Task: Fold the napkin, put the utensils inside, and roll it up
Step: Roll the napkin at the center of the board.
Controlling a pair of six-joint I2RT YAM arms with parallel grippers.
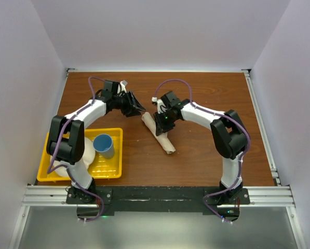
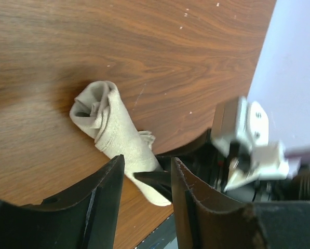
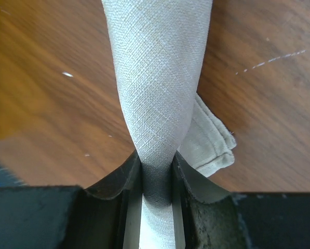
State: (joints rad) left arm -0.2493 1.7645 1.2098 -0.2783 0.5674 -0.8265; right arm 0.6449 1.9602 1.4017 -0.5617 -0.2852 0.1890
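Observation:
The napkin [image 1: 165,142] lies on the wooden table as a tight beige roll, slanting from far left to near right. My right gripper [image 1: 161,124] is shut on the roll partway along; in the right wrist view the cloth [image 3: 157,78] is pinched narrow between the jaws [image 3: 156,166], with a loose hemmed corner sticking out to the right. My left gripper [image 1: 136,108] hovers open just left of the roll's far end, touching nothing. In the left wrist view the roll [image 2: 116,132] lies beyond its gripper [image 2: 147,166]. The utensils are hidden.
A yellow tray [image 1: 113,171] sits at the near left, holding a blue cup [image 1: 104,145] and a white plate [image 1: 84,150]. White walls close in the table on three sides. A metal rail [image 1: 155,193] runs along the near edge.

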